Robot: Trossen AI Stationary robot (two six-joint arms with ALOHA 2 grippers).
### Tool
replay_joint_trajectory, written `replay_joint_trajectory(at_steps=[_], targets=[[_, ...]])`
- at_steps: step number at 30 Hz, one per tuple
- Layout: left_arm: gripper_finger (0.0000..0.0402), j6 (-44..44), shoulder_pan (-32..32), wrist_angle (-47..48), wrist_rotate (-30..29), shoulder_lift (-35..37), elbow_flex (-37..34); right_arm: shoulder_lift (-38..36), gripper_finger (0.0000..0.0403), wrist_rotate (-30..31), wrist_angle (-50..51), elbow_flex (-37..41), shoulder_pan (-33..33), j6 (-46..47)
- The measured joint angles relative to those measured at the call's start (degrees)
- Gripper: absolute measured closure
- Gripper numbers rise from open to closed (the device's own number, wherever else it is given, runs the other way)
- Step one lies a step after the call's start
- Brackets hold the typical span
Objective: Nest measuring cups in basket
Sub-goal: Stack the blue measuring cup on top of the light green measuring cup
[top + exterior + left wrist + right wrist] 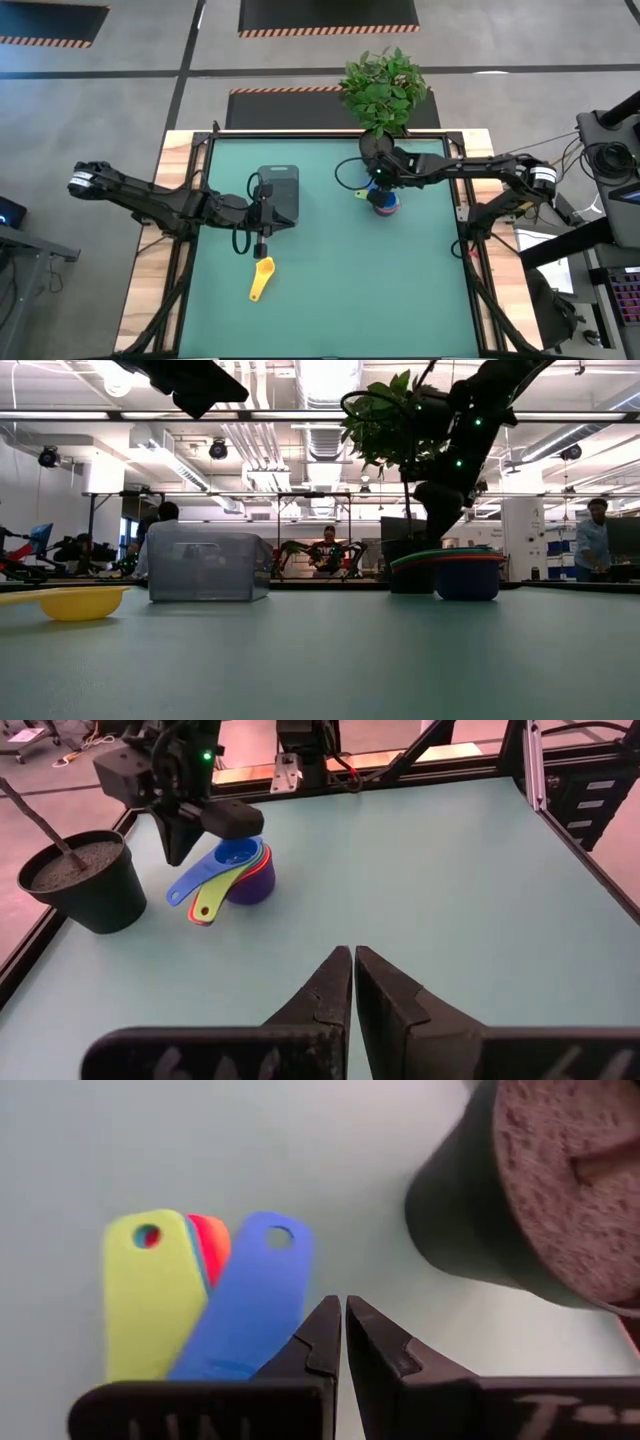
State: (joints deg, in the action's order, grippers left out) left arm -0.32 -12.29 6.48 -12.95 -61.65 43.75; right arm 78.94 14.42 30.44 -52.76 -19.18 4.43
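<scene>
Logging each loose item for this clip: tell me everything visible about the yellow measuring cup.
The yellow measuring cup is a small, plastic-looking scoop with a round bowl and a short flat handle. It lies alone on the green table, bowl upward, handle pointing away from the basket. It sits on the table's left half, near the left pincer, which is shut and not touching it. Nothing is nested in it.
</scene>
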Motion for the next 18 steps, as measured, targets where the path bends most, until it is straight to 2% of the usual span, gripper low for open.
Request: replay_joint_trajectory(at_steps=[18], targets=[[0.0402,-0.02,0.02,0.0,0.0,0.0,0.0,0.0,0.0394,-1.41,-2.6,0.77,-0.74,-3.25]])
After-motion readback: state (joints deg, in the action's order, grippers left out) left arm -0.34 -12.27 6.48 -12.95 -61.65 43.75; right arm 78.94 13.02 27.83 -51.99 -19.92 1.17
